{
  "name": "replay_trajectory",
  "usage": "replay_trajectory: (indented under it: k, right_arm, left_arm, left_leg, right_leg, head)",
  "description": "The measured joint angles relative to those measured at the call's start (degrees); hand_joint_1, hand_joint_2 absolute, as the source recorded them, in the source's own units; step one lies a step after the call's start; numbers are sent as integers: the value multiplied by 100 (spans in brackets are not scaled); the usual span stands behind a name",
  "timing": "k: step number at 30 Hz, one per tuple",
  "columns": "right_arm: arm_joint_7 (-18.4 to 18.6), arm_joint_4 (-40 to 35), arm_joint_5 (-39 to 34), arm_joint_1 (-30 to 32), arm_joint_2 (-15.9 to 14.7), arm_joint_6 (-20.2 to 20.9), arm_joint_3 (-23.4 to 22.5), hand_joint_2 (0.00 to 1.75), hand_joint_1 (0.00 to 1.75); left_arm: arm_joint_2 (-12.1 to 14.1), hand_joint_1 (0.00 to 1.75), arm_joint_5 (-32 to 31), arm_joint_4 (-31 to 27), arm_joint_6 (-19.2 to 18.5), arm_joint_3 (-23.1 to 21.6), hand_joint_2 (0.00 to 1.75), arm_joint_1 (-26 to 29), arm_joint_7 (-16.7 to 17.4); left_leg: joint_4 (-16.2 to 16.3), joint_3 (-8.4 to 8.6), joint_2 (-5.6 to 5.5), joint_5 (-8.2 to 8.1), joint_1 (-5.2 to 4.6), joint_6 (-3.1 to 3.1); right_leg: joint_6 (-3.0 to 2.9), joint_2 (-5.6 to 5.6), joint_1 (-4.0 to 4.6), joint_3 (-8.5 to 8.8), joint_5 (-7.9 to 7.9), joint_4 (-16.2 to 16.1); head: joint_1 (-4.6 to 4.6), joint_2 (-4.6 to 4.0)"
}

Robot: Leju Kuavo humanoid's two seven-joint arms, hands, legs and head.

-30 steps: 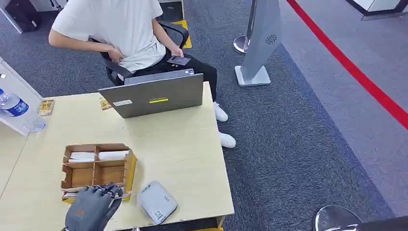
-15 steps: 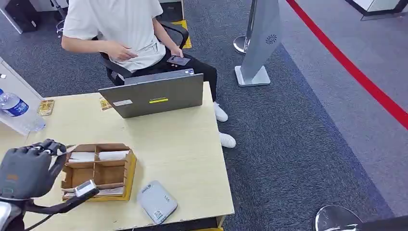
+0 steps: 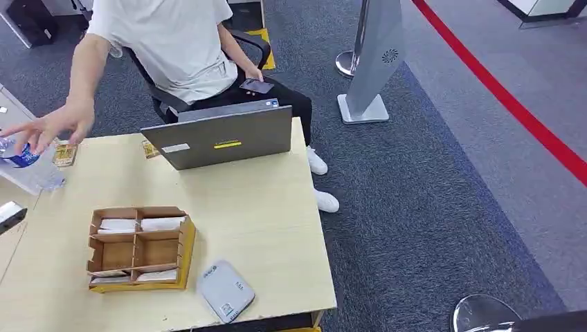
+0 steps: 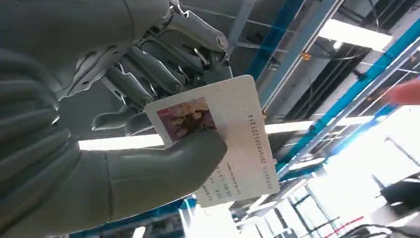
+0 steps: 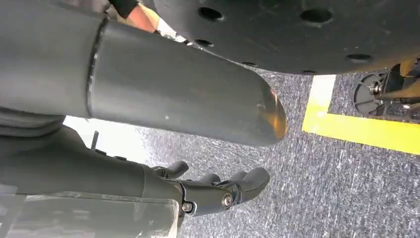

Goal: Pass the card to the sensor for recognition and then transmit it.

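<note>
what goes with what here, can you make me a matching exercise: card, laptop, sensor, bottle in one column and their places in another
Things:
1. card
2. laptop
3. sensor
4. bottle

Places:
A. near table edge, beside the wooden box
B. far table edge, in front of the seated person
C. pinched in the left hand
D. left end of table, by the person's outstretched hand

Pairs: 1-C, 2-B, 3-A, 4-D

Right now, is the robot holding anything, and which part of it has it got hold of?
Yes. Its left hand holds a white ID card, pinched at the photo end between the thumb and fingers. The right hand holds nothing.
</note>
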Motion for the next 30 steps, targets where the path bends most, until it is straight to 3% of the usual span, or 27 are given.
replay_trajectory:
  k: [6, 15, 19, 25, 30]
  right_arm:
    - [-15, 0, 28, -9, 0, 0, 59, 0, 0]
    - [-13, 2, 48, -19, 0, -2, 111, 0, 0]
    - [13, 2, 68, -26, 0, -7, 127, 0, 0]
    - [7, 2, 90, -47, 2, 0, 142, 0, 0]
    - [-20, 7, 98, -43, 0, 9, 142, 0, 0]
  left_arm:
    - [33, 175, -109, 476, 17, -70, 175, -403, -15]
    - [30, 175, -120, 669, -55, -217, 175, -637, 16]
    - [-13, 175, -120, 754, -142, -567, 175, -963, 101]
    - [-245, 175, -120, 865, -262, -1461, 175, -1481, 409]
    - [-422, 175, -120, 977, -258, -1958, 175, -1731, 415]
  left_leg:
    - [3, -4, 1, 0, -3, 0]
    - [5, -5, -4, -2, -3, 1]
    - [6, -2, -4, -1, -4, 1]
    - [9, -1, -9, 0, -4, 1]
    - [12, 1, 13, -2, -4, 2]
  right_leg:
    - [1, 2, -2, 1, 1, -1]
    - [1, -4, -2, -2, 0, -7]
    - [2, -5, -2, -1, 1, -7]
    - [2, -8, -3, 7, 4, -6]
    - [1, 19, -3, -2, 4, -6]
  head:
    - [2, 0]
    - [2, 0]
    - [2, 0]
    - [4, 0]
    - [0, 0]
